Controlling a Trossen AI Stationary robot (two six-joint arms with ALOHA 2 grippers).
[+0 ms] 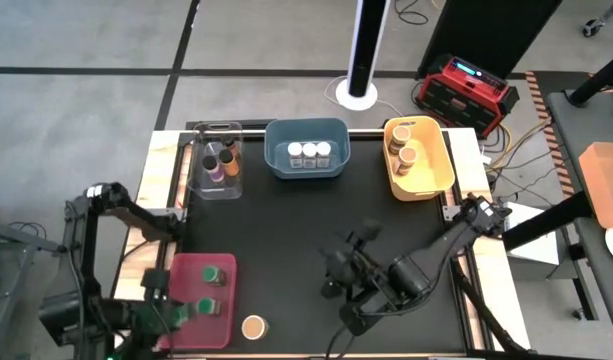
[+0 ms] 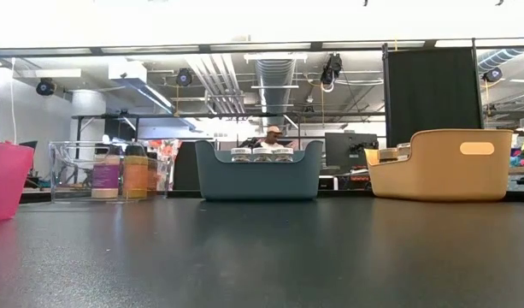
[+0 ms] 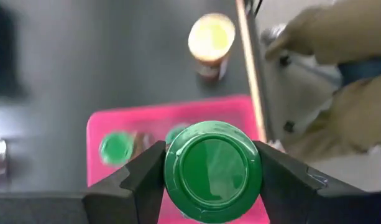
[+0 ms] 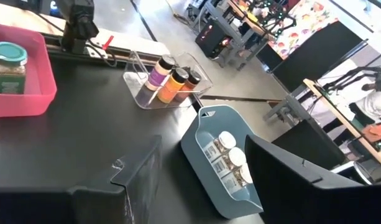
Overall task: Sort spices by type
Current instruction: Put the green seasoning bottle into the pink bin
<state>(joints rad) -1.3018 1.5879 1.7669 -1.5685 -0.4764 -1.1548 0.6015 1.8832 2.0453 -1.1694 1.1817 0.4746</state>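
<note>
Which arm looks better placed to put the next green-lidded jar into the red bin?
The left. Its gripper holds a green-lidded jar above the red bin. The right gripper hangs empty and open at mid-table, away from the bin.

Both arms are dark, nearly black, built of rounded joint housings linked by slim straight segments. In the high view the left arm (image 1: 116, 205) shows a pale, whitish cap at its upper joint and a thin black tube running along a light frame at the counter's edge. The right arm (image 1: 441, 250) is bulkier where it shows, with knobbly black housings clustered near its wrist and a grey fitting at its base joint. The left gripper (image 3: 209, 171) has two matte black fingers (image 3: 137, 180) with flat, angular, faceted faces. The right gripper (image 4: 202, 180) has the same broad black fingers (image 4: 137, 177), one bearing a small pale scuff.
</note>
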